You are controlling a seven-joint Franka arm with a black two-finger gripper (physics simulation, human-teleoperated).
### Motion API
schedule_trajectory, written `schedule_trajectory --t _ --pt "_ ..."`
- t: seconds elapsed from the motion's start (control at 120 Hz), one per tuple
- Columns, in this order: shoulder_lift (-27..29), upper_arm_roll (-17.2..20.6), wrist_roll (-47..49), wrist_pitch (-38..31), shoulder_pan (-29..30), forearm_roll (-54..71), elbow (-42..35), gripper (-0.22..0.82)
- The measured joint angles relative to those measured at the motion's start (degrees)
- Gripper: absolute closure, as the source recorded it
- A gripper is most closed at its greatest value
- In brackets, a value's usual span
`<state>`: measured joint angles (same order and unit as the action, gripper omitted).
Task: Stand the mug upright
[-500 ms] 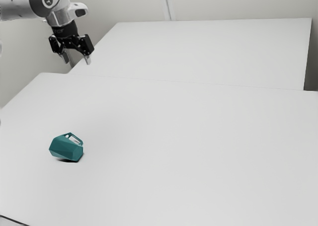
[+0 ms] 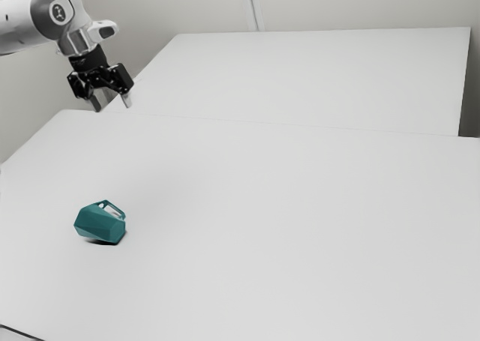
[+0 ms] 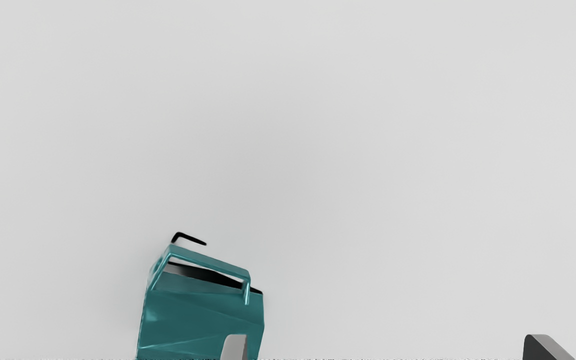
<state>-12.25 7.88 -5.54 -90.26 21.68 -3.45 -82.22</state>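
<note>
The claw (image 2: 111,104) is a little lower than before and more to the exterior view's left; its two fingers are apart, with nothing between them. Below the claw and well apart from it, the mug (image 2: 100,225) lies on its side on the table (image 2: 285,243), at the same place. Farther from the claw there is a dark cable (image 2: 22,333). The mug's handle (image 3: 210,261) is turned upward, and its long axis goes roughly across the exterior view.

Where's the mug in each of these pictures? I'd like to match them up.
Exterior view: the mug lies on its side on the table, toward the exterior view's left, lower in the picture than the claw.
Wrist view: it is partly hidden by one fingertip.
Shared landmark: the claw's two spread fingers.
</note>
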Motion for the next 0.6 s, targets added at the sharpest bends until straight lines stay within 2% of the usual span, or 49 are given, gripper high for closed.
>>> schedule_trajectory --t 0.283,0.433,0.6 --pt "2.57 -0.35 -7.93 -0.7 17.74 -11.81 -9.55 0.0" --pt "-2.48 -1.18 -14.52 -1.11 22.74 -16.62 -12.36 0.0" --pt "-4.71 -1.21 -22.87 -4.17 25.54 -18.45 -20.83 0.0"
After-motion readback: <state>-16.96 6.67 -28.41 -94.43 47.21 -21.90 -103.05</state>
